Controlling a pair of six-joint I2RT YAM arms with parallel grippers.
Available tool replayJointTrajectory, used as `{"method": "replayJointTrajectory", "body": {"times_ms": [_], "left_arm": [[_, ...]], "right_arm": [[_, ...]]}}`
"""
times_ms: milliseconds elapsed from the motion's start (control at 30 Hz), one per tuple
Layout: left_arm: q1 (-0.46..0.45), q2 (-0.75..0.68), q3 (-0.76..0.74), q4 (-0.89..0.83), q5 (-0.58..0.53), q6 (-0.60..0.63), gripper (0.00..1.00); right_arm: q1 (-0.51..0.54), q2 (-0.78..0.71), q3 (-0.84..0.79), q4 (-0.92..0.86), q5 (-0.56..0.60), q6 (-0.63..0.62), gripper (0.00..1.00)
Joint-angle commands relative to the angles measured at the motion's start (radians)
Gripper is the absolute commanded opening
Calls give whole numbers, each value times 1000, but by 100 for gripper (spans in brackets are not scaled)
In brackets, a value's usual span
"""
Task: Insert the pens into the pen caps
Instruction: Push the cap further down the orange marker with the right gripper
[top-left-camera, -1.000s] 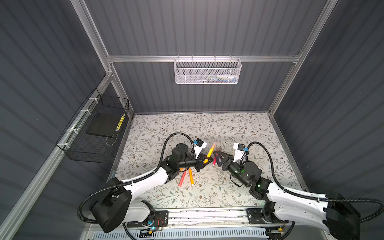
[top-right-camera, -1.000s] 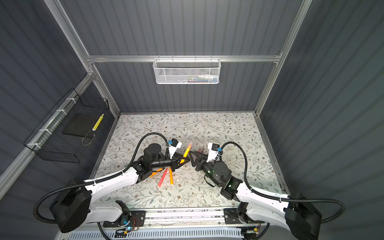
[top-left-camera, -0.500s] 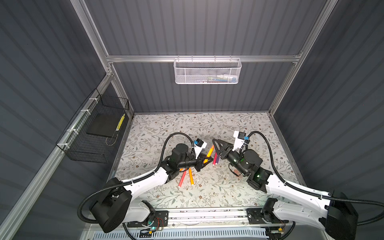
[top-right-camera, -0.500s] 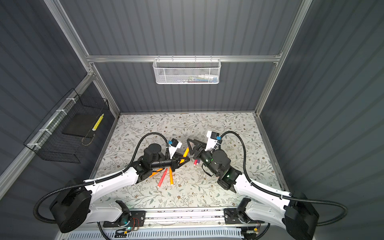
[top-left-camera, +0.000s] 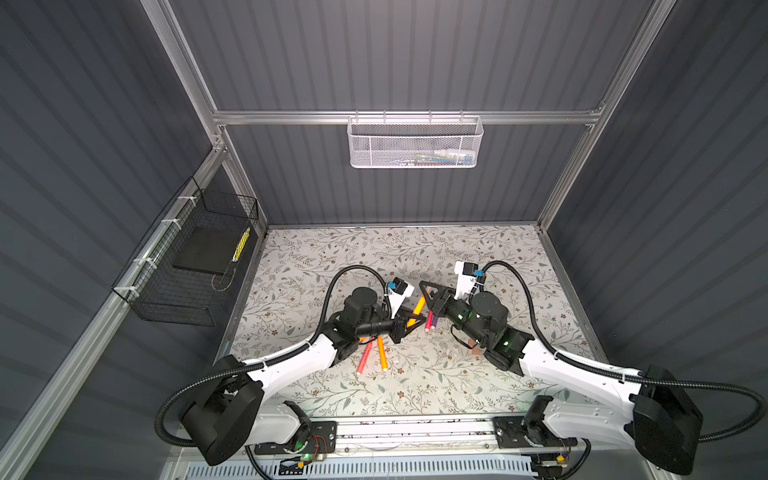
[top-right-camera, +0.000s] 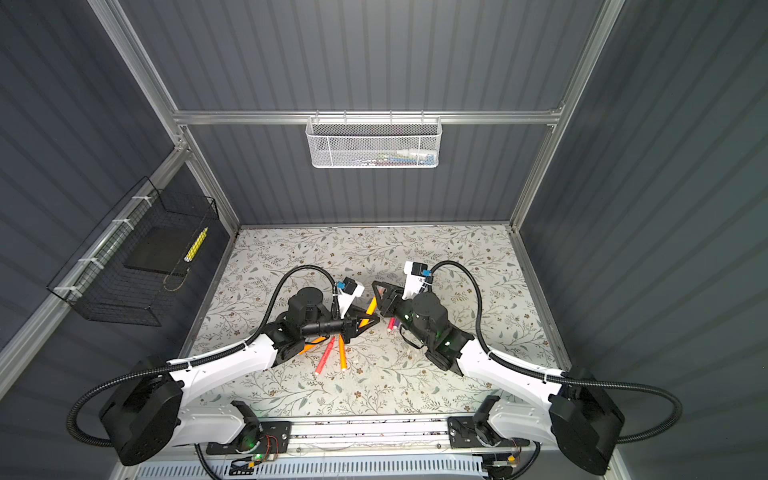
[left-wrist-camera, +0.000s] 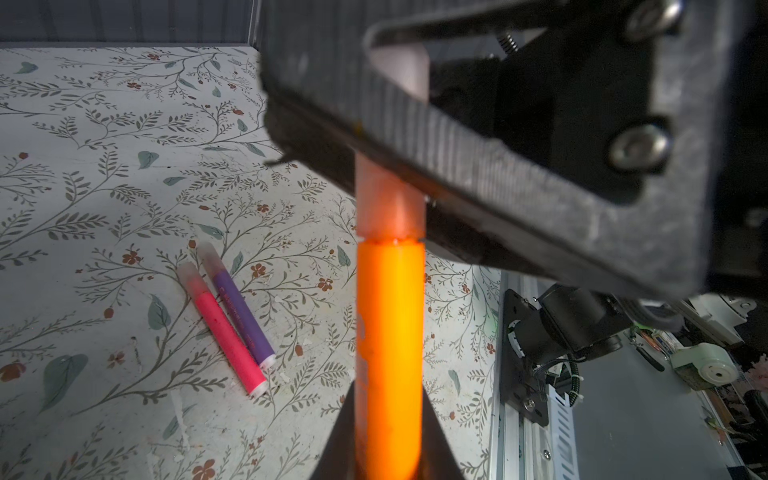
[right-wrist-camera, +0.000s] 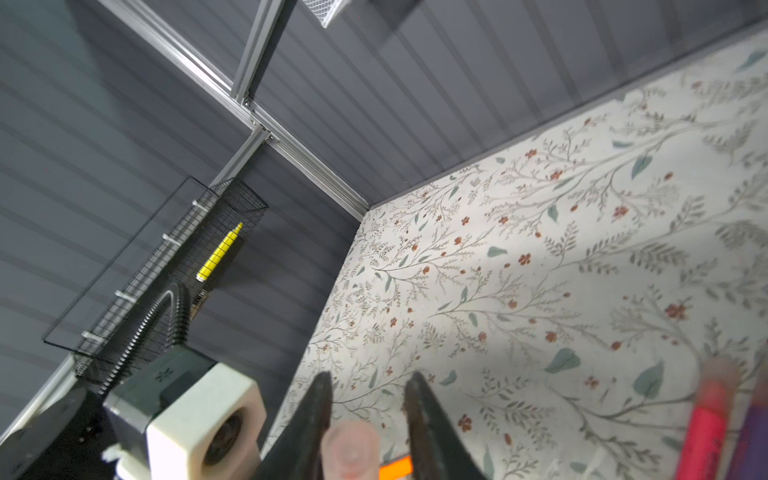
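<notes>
Top views, both: floral tabletop (top-left-camera: 478, 249), grey ribbed walls (top-left-camera: 415, 54).

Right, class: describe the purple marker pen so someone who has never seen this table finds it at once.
Start at the floral-patterned tabletop and look near its centre. There two short capped pens lie side by side: the purple marker pen and a red-pink marker pen. Only its purple barrel sets it apart from that neighbour.
</notes>
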Motion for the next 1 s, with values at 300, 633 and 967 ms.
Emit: {"method": "replayJointTrajectory", "body": {"times_ms": [300,633,967], "left_arm": [[-4,-22,40,-13,-2,9,0],[17,-7,228,-83,-13,13,0],[-13,38,311,-43,-456,86,0]], "right_arm": [[8,-23,-110,143,-130,-29,0],[103,-106,-271,251,-156,-94,0],[281,-92,-215,6,96,173,0]]}}
